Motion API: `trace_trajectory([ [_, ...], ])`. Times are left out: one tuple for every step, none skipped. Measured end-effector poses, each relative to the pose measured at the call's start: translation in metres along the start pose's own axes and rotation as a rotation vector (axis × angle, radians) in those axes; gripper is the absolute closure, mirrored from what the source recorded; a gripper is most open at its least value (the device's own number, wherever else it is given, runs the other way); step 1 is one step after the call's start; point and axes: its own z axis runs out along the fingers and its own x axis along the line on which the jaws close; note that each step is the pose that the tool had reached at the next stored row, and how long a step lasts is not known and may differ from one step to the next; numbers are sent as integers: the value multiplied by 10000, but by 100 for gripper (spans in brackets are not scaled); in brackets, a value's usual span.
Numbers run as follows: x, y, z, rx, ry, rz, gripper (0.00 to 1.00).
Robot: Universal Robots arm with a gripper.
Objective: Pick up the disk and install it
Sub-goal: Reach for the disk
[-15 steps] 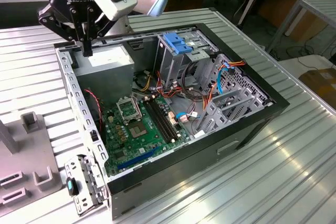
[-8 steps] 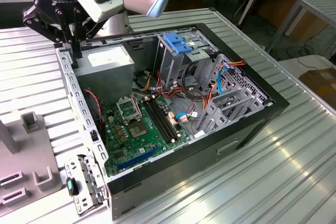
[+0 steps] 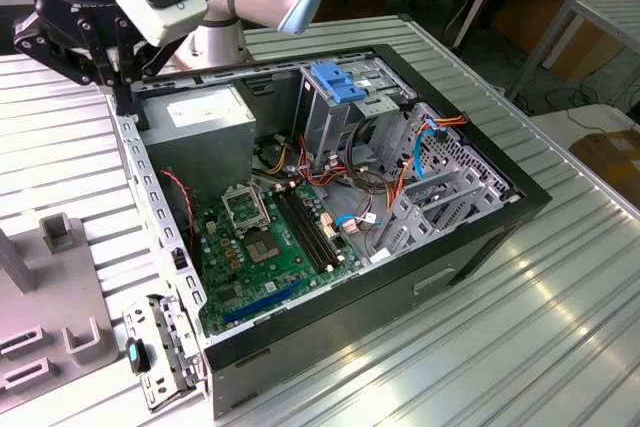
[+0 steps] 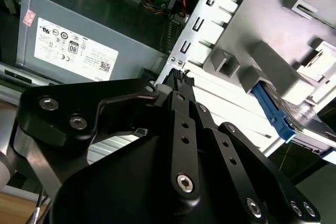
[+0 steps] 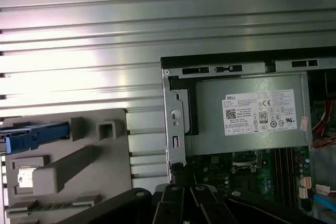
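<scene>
On the exterior view's left, the grey holder (image 3: 70,287) is sitting on the desk (image 3: 520,347). In the first wrist view the disk (image 5: 37,135) is standing on its edge in that holder, its blue rail pointing roughly square at the computer case (image 3: 400,297) wall. My jaws (image 3: 124,97) are pressing together on nothing. I am hovering over the case's rear corner by the power supply (image 3: 195,117), so the disk is outward, well apart from me.

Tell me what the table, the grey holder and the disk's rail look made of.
The table looks like bare aluminium: ribbed, bright glare. The holder seems matte grey moulded plastic, no shine. The disk's rail is probably plastic: even blue, soft sheen.
</scene>
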Motion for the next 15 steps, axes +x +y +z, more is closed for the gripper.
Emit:
trace_trajectory([
  [15, -1, 0, 0, 0, 0, 89],
  [42, -3, -1, -1, -1, 0, 89],
  [61, -5, -1, -1, -1, 0, 89],
  [93, -7, -2, -1, -1, 1, 89],
  [143, -11, -3, -1, 0, 1, 89],
  [173, -13, -4, -1, -1, 0, 89],
  [203, -14, -5, 0, 0, 0, 89],
  [228, -14, -6, 0, 1, 0, 89],
  [268, -17, -7, 0, 0, 0, 89],
  [296, -18, -7, -1, -1, 1, 89],
  [310, -19, -8, -1, 0, 1, 89],
  [329, -18, -9, 0, 0, 1, 89],
  [350, -15, -9, 0, 0, 1, 89],
  [366, -13, -9, 0, 0, 1, 89],
  [386, -12, -10, 0, 0, 0, 89],
])
